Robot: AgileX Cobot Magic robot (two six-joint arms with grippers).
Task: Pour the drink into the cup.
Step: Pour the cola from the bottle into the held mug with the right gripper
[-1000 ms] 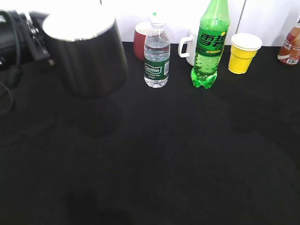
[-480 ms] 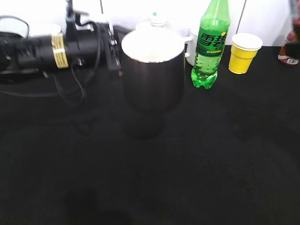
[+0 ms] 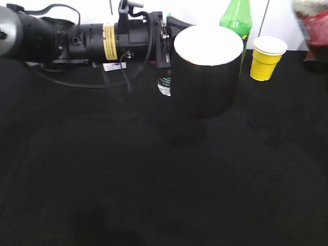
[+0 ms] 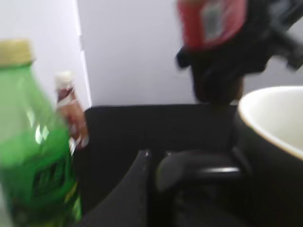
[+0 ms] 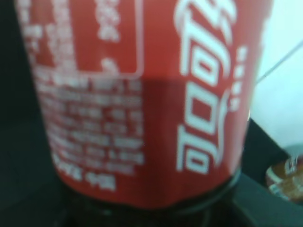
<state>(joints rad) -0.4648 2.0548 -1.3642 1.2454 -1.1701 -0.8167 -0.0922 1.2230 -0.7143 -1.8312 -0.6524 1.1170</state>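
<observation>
The cup, a black mug [image 3: 205, 77] with a white inside, hangs above the table's back middle. My left gripper [image 3: 166, 43] is shut on its black handle [image 4: 199, 170]; one finger [image 4: 142, 189] lies against it in the left wrist view, where the mug's rim [image 4: 272, 118] is at the right. The drink bottle [image 5: 142, 94], with a red label and dark liquid, fills the right wrist view. It shows blurred at the exterior view's top right [image 3: 310, 20]. My right gripper [image 4: 227, 66] is shut on it and holds it to the right of the mug.
A green soda bottle [image 3: 236, 15] stands behind the mug, with a yellow paper cup [image 3: 266, 56] to its right. A water bottle [image 3: 164, 87] is mostly hidden by the mug. An orange-brown bottle [image 4: 71, 113] stands at the far right by the white wall.
My left arm has carried the mug from the far left to the back middle, in front of the bottles. The red-labelled bottle has come into view at the top right.
</observation>
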